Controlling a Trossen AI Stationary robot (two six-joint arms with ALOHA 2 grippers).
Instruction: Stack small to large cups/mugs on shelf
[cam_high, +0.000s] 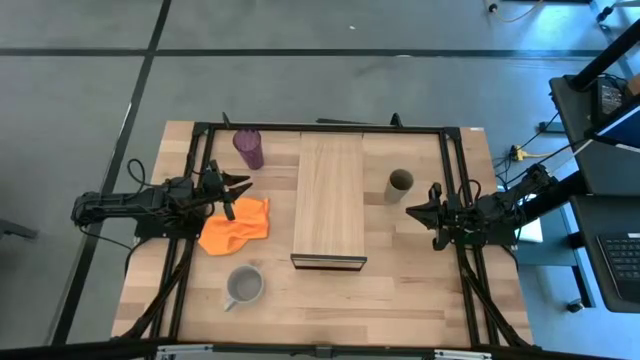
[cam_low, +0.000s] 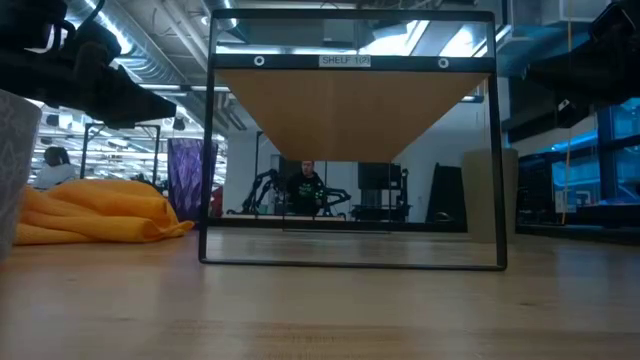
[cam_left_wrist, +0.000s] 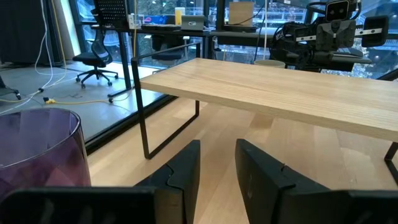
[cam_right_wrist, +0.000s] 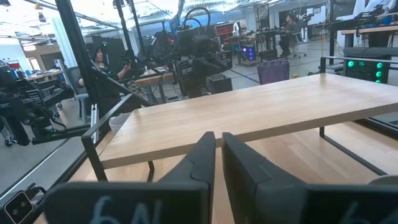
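The shelf (cam_high: 328, 200) stands mid-table on thin dark legs, and its top is bare. The purple tumbler (cam_high: 248, 148) stands upright on the table at the far left of the shelf; it also shows close by in the left wrist view (cam_left_wrist: 37, 149). The olive-green cup (cam_high: 400, 185) stands upright to the right of the shelf. The grey mug (cam_high: 244, 286) stands near the front left. My left gripper (cam_high: 240, 192) is open and empty, just nearer than the tumbler and facing the shelf. My right gripper (cam_high: 412, 211) is shut and empty, beside the olive cup and facing the shelf.
An orange cloth (cam_high: 236, 227) lies crumpled on the table between my left gripper and the shelf's left side. A dark metal frame (cam_high: 320, 127) runs around the table. Bare tabletop (cam_high: 400, 300) lies in front of the shelf.
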